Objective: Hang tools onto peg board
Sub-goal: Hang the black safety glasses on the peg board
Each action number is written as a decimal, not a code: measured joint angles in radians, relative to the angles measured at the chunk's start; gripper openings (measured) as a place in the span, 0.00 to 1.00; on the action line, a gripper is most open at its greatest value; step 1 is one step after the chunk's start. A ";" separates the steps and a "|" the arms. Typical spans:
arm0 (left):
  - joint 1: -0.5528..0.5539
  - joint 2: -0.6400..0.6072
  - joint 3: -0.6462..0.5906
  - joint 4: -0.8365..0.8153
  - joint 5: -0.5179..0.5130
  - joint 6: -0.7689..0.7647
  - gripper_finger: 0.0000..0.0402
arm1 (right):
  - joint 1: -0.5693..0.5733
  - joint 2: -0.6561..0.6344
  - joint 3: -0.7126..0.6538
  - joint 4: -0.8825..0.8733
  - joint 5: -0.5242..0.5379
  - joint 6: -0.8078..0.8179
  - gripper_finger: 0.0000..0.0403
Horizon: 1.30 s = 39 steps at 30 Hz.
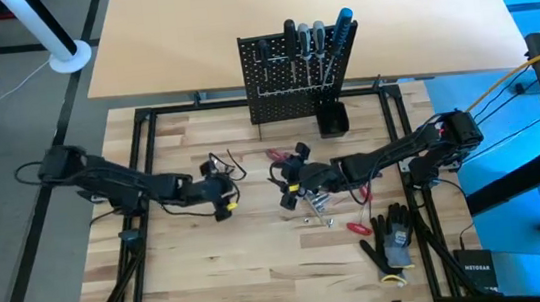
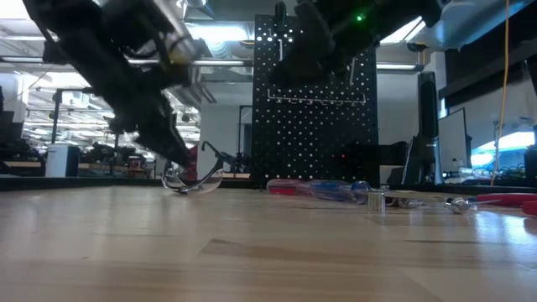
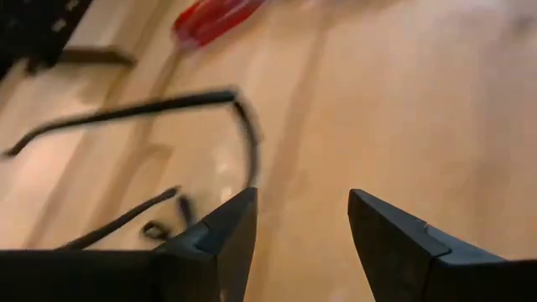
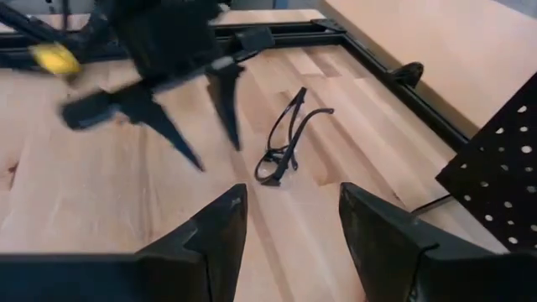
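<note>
Both pincers half open and empty over the surface's middle — the peg board (image 1: 294,76) stands at the far edge.

The left pincer (image 1: 224,189) hangs with fingers apart just beside a pair of black-framed glasses (image 4: 287,148); the right pincer (image 1: 290,181) is open near the loose tools (image 1: 318,204) — a red-handled screwdriver (image 2: 295,189) lies among them. Five more tools hang on the board (image 1: 318,37).

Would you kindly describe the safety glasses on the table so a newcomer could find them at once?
Start at the peg board standing at the table's far edge, then come forward and left to the left pincer. The safety glasses lie just beyond its open tips: clear lenses and thin black arms, unlike the red-handled screwdriver nearby.
</note>
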 joint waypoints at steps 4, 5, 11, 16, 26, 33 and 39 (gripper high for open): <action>0.017 0.073 0.000 0.022 -0.059 0.004 0.44 | 0.000 0.000 0.000 -0.004 -0.006 0.000 0.47; 0.021 0.086 0.000 0.038 -0.059 0.008 0.44 | 0.000 0.000 0.000 -0.005 -0.006 0.000 0.47; 0.048 0.147 0.001 0.130 -0.061 0.059 0.44 | 0.000 0.000 0.000 -0.004 -0.006 0.000 0.47; 0.086 0.190 0.001 0.134 -0.061 0.058 0.44 | 0.000 0.000 0.000 -0.004 -0.013 0.001 0.47; 0.105 0.239 0.002 0.206 -0.061 0.107 0.37 | 0.000 0.000 0.000 -0.002 -0.014 0.003 0.47; 0.106 0.242 0.001 0.218 -0.056 0.121 0.15 | 0.000 0.000 0.000 -0.004 -0.014 0.003 0.47; 0.080 0.218 0.003 0.219 -0.069 0.165 0.02 | 0.000 0.000 0.000 -0.005 -0.014 0.002 0.47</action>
